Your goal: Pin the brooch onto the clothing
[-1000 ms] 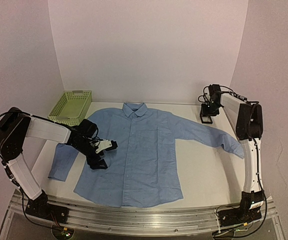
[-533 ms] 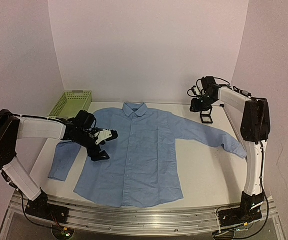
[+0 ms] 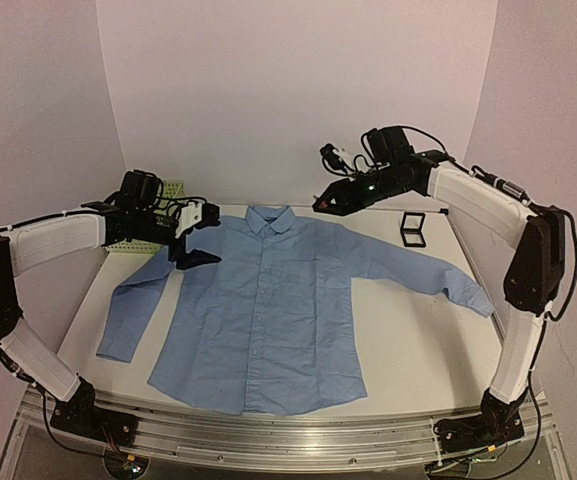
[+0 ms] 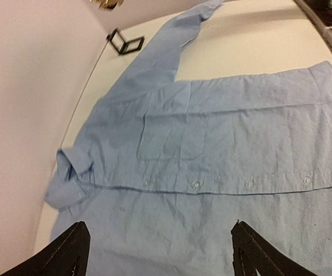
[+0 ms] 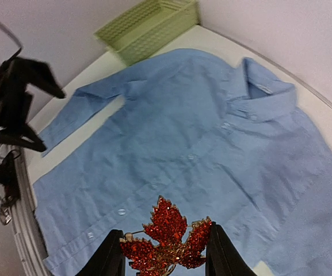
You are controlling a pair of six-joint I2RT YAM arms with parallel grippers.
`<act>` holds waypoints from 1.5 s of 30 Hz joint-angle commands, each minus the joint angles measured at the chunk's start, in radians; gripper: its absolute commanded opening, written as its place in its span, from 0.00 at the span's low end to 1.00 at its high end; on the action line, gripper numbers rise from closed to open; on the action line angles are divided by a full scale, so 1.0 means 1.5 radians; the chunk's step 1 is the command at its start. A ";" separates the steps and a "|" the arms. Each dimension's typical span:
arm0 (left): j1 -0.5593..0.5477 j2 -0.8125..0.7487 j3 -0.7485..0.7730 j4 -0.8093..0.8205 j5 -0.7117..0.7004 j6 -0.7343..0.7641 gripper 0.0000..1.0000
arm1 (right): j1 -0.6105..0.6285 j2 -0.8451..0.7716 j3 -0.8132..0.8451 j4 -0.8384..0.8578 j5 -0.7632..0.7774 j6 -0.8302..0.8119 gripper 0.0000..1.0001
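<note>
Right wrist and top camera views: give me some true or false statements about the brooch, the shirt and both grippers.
1. The glittery red leaf-shaped brooch sits between the right gripper's fingers. True.
2. It is already pinned to the light blue button-up shirt. False: the gripper holds it in the air, off the shirt.
3. The left gripper is shut on a sleeve. False: it is open and empty.
4. The small black square box stands on the table, off the shirt. True.

White-shelled arms (image 3: 63, 238) (image 3: 473, 198), black joints (image 3: 536, 265), black pincers (image 3: 200, 238) (image 3: 323, 203) — thin cables (image 3: 413, 132)
</note>
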 commanded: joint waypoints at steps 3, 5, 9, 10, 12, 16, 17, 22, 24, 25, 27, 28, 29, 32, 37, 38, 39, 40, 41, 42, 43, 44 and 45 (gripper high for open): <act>-0.007 0.003 0.124 -0.057 0.243 0.290 0.81 | 0.115 -0.072 -0.048 0.024 -0.083 -0.040 0.22; -0.017 0.004 0.146 -0.064 0.262 0.324 0.77 | 0.142 -0.079 -0.055 0.026 -0.080 -0.043 0.22; -0.047 -0.003 0.179 -0.106 0.263 0.416 0.69 | 0.184 -0.080 -0.057 0.031 -0.069 -0.044 0.22; -0.053 -0.005 0.183 -0.136 0.264 0.445 0.66 | 0.192 -0.077 -0.053 0.033 -0.067 -0.044 0.22; -0.064 -0.009 0.185 -0.188 0.263 0.507 0.61 | 0.207 -0.071 -0.043 0.035 -0.065 -0.042 0.22; -0.076 -0.015 0.172 -0.208 0.257 0.556 0.51 | 0.226 -0.059 -0.027 0.036 -0.057 -0.042 0.21; -0.078 -0.015 0.172 -0.214 0.257 0.565 0.49 | 0.229 -0.059 -0.025 0.037 -0.056 -0.042 0.21; -0.105 -0.009 0.177 -0.202 0.248 0.560 0.50 | 0.241 -0.057 -0.021 0.040 -0.048 -0.043 0.21; -0.115 -0.004 0.175 -0.183 0.236 0.546 0.51 | 0.245 -0.057 -0.020 0.040 -0.045 -0.043 0.21; -0.117 -0.001 0.176 -0.180 0.228 0.542 0.51 | 0.247 -0.057 -0.020 0.040 -0.043 -0.043 0.21; -0.119 0.003 0.178 -0.183 0.221 0.543 0.50 | 0.249 -0.060 -0.022 0.041 -0.040 -0.043 0.21; -0.119 0.004 0.181 -0.186 0.218 0.543 0.49 | 0.249 -0.061 -0.023 0.042 -0.039 -0.043 0.21; -0.120 0.005 0.183 -0.189 0.217 0.545 0.48 | 0.249 -0.062 -0.024 0.043 -0.037 -0.043 0.21; -0.124 0.009 0.186 -0.190 0.213 0.551 0.42 | 0.251 -0.060 -0.026 0.044 -0.034 -0.046 0.21; -0.128 0.012 0.196 -0.181 0.195 0.522 0.31 | 0.251 -0.061 -0.028 0.045 -0.033 -0.048 0.20; -0.128 0.012 0.194 -0.181 0.188 0.520 0.31 | 0.251 -0.061 -0.030 0.045 -0.032 -0.049 0.20; -0.128 0.012 0.192 -0.179 0.183 0.521 0.31 | 0.251 -0.062 -0.033 0.046 -0.031 -0.050 0.20; -0.128 0.012 0.189 -0.175 0.180 0.521 0.31 | 0.251 -0.062 -0.034 0.047 -0.031 -0.051 0.20; -0.128 0.012 0.187 -0.168 0.180 0.519 0.31 | 0.252 -0.062 -0.034 0.048 -0.031 -0.051 0.20; -0.128 0.014 0.188 -0.164 0.181 0.517 0.31 | 0.252 -0.060 -0.032 0.048 -0.031 -0.051 0.20; -0.127 0.015 0.191 -0.162 0.183 0.515 0.31 | 0.252 -0.059 -0.030 0.048 -0.032 -0.052 0.20; -0.127 0.017 0.194 -0.162 0.185 0.513 0.30 | 0.252 -0.057 -0.028 0.048 -0.033 -0.052 0.20; -0.128 0.019 0.197 -0.162 0.187 0.512 0.28 | 0.252 -0.055 -0.026 0.048 -0.035 -0.052 0.20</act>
